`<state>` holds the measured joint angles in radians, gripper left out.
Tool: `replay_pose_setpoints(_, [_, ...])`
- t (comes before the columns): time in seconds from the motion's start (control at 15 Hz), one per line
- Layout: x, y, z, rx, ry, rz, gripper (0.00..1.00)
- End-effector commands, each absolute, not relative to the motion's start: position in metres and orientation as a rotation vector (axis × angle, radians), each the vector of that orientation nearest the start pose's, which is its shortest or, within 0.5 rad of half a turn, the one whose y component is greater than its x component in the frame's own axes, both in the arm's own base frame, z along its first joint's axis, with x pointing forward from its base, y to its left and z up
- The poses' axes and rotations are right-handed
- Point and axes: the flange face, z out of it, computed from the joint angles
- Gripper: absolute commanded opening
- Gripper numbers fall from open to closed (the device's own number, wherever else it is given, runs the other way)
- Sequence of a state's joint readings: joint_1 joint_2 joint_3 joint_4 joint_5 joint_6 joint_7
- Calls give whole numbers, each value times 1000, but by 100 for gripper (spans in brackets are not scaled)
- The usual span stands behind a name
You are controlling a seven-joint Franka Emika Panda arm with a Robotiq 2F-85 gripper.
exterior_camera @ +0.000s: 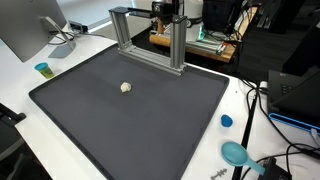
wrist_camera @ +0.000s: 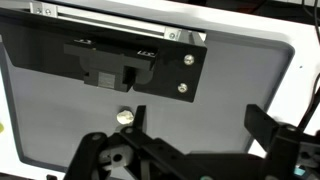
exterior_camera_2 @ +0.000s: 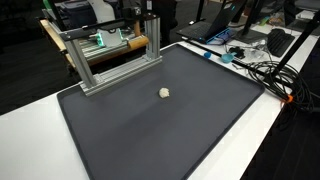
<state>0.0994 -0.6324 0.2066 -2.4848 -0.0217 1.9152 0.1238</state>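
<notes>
Hand spread, ball near, frame beyond.

You've got one small off-white lump, roundish and crumpled-looking, not smooth. It lies loose on the dark grey mat, well inside the mat's edges, on the side nearer the metal frame but clearly apart from it. Nothing touches it.

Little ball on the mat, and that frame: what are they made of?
The little ball looks pale, matte, lumpy: maybe foam or crumpled paper, too small to tell. The frame is silvery straight bars, likely aluminium.
</notes>
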Motion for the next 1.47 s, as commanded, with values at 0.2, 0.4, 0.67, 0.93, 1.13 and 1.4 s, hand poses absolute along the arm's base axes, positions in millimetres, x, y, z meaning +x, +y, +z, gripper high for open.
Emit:
replay_pose_setpoints(0.2, [350, 116, 504, -3259, -250, -127, 100])
replay_pose_setpoints(0.4, [350, 116, 504, -3259, -250, -127, 100])
replay_pose_setpoints(0.67, [350, 116, 504, -3259, -250, -127, 100])
replay_pose_setpoints(0.93, [362, 81, 503, -3275, -369, -112, 100])
replay_pose_setpoints(1.13, [369, 50, 492, -3258, -354, -62, 100])
replay_pose_setpoints(1.4, [363, 20, 467, -3238, -216, -19, 100])
